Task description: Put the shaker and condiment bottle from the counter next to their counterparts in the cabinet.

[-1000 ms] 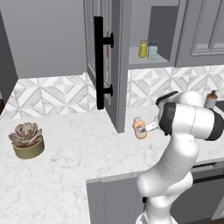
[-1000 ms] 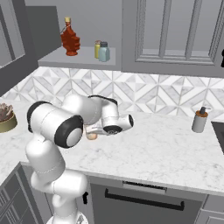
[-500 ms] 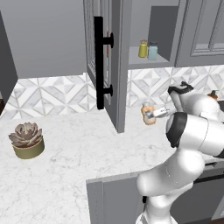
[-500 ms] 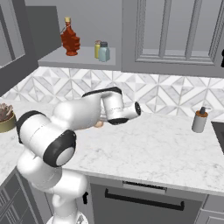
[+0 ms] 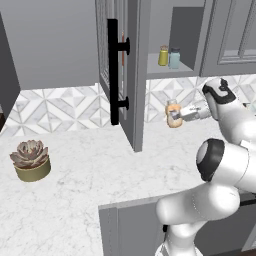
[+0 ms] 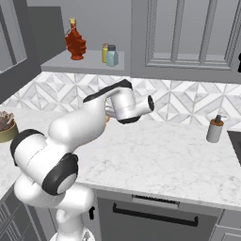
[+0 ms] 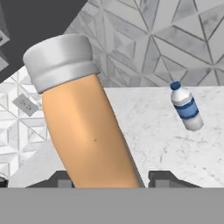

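Observation:
My gripper (image 5: 178, 116) is shut on the condiment bottle (image 5: 172, 114), a squat orange bottle held in the air above the counter (image 5: 90, 165), below the open cabinet (image 5: 116, 75). The hand view shows the condiment bottle (image 7: 87, 131) close up and tilted between the fingertips (image 7: 164, 178), with a pale band at its top. On the cabinet shelf (image 5: 160, 70) a slim yellow bottle (image 5: 163, 55) stands beside a teal-blue jar (image 5: 174, 58) with a dark cap. From the right base view the arm covers most of the orange bottle (image 6: 108, 117). The shaker is already on the shelf beside its counterpart.
The cabinet door hangs open with its black bar handle (image 5: 113, 79) left of the bottle. A red decanter (image 6: 74, 41) stands on the shelf. A succulent pot (image 5: 31, 160), a grey pump dispenser (image 6: 215, 129) and a small water bottle (image 7: 185, 106) stand on the counter.
The arm has lifted the condiment bottle off the counter, raising it up and to the right, closer to the shelf. The arm's elbow has swung right.

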